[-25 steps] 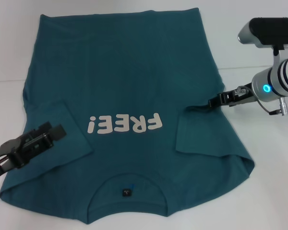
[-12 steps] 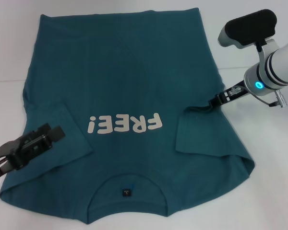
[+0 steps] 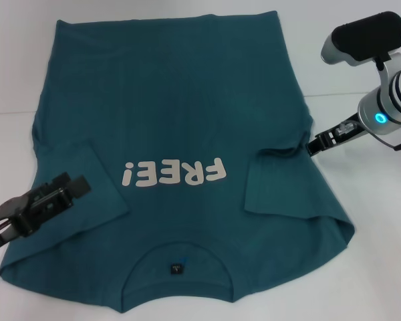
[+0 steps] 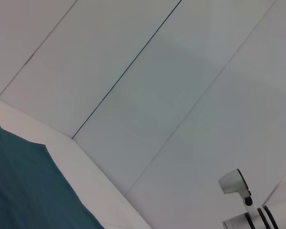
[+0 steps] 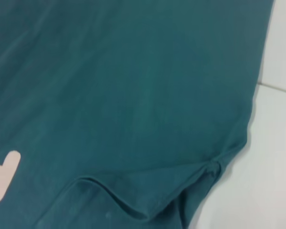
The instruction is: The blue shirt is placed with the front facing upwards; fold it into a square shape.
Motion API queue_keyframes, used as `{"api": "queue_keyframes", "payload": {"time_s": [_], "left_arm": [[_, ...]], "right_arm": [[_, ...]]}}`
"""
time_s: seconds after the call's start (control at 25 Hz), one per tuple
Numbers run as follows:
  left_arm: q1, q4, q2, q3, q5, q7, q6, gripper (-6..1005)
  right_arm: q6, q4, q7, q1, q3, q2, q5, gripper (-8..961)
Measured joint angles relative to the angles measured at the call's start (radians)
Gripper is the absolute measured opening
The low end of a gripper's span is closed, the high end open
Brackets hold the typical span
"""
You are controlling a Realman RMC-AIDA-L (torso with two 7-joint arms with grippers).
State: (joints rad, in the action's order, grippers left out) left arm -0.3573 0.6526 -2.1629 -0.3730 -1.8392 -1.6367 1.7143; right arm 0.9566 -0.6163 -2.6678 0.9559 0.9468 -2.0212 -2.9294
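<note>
White bench (image 3: 361,267): shirt (image 3: 180,114) w/ 2 sleeves folded in, body unfolded. Right tool (image 3: 314,146) mostly open at armpit; left tool (image 3: 70,187) wide over sleeve.

We see the right gripper (image 3: 315,146) has drawn back toward the right edge of the frame, off the folded sleeve and just past the shirt's (image 3: 180,114) side edge. The wrist behind it has tilted and shifted right too.

Bright even overhead light, soft shadows; rt wrist view slightly blurred, no glare.
</note>
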Motion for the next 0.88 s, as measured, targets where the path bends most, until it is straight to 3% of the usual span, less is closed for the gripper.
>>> {"api": "queue_keyframes", "payload": {"time_s": [0.28,0.88], "left_arm": [[-0.006,-0.010,0.000,-0.003,0.000,0.001,-0.009,882],[-0.009,-0.021,0.000,0.000,0.000,0.002,-0.018,880]], "right_arm": [[-0.047,0.031,-0.001,0.002,0.029,-0.012,0.000,670],[-0.234,0.157,-0.032,0.032,0.063,-0.016,-0.002,670]]}}
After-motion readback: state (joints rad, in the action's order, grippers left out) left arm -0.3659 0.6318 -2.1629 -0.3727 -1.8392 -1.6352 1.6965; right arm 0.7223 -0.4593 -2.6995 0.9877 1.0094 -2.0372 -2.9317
